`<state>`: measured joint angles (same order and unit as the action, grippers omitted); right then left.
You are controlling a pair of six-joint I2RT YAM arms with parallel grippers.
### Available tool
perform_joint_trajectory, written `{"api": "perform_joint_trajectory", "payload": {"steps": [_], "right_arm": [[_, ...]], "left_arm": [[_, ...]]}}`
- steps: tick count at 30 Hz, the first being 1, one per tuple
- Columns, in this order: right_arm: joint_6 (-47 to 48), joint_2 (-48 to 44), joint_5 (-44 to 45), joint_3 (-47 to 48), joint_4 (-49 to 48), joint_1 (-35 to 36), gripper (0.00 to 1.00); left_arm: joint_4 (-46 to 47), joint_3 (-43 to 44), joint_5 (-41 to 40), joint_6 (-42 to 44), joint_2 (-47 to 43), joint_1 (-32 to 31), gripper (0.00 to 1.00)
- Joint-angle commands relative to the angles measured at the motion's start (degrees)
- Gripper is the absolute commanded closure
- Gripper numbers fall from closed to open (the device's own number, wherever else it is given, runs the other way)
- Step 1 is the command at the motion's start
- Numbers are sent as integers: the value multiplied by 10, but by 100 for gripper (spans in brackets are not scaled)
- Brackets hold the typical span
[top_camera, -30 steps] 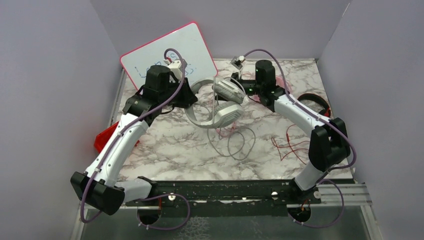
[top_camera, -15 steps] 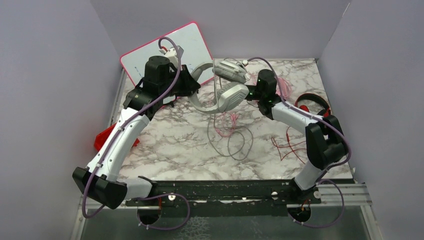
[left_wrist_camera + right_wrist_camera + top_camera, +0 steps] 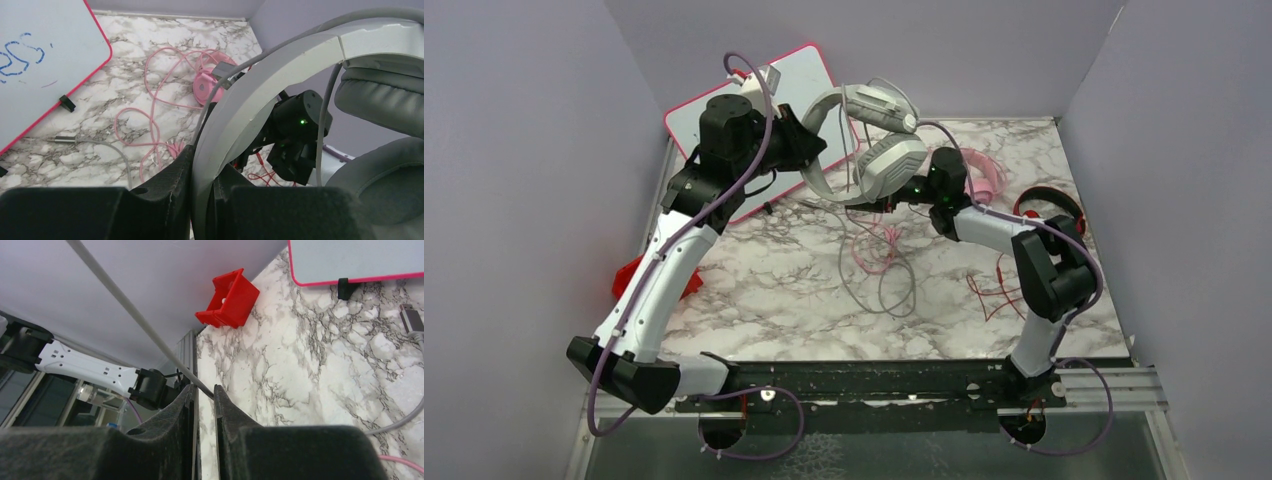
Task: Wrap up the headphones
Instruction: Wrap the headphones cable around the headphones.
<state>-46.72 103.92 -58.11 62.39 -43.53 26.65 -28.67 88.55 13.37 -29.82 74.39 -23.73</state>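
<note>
The grey cable (image 3: 140,317) lies nearest the arm bases. It rests in loose loops on the marble surface (image 3: 774,300), well to the near right of the whiteboard (image 3: 799,85). The thin red cable (image 3: 994,292) sprawls farther right of the whiteboard than that. One strand of the grey cable rises off the surface to the right fingers (image 3: 187,400), which are opening slightly around it.

The red bin (image 3: 227,299) sits to the near left of the whiteboard, by the left wall. What it holds is too small to make out, and from above the left arm hides most of it.

The left fingers (image 3: 182,172) are clamped on the white headband of the grey-and-white headphones (image 3: 871,135). These hang in the air just right of the whiteboard, with their two thick grey padded cups close together. The left wrist view cuts the cups off at its edge.

Beyond, right of the whiteboard, the pink headphones (image 3: 982,172) rest on the surface, half hidden behind the right arm. Their pink cable (image 3: 876,245) is tangled nearer the whiteboard. The red-and-black headphones (image 3: 1052,205) lie farthest right of the whiteboard, near the right wall and partly behind the right arm.
</note>
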Motion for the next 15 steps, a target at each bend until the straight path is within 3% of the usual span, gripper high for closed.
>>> {"api": "perform_joint_trajectory", "payload": {"steps": [1, 10, 15], "right_arm": [[14, 16, 7, 17, -24, 4, 78], [13, 53, 6, 9, -86, 5, 64], [0, 68, -6, 12, -97, 5, 66]], "left_arm": [[56, 30, 2, -28, -8, 2, 100], [49, 51, -1, -28, -3, 2, 100], [36, 64, -14, -22, -2, 2, 100]]}}
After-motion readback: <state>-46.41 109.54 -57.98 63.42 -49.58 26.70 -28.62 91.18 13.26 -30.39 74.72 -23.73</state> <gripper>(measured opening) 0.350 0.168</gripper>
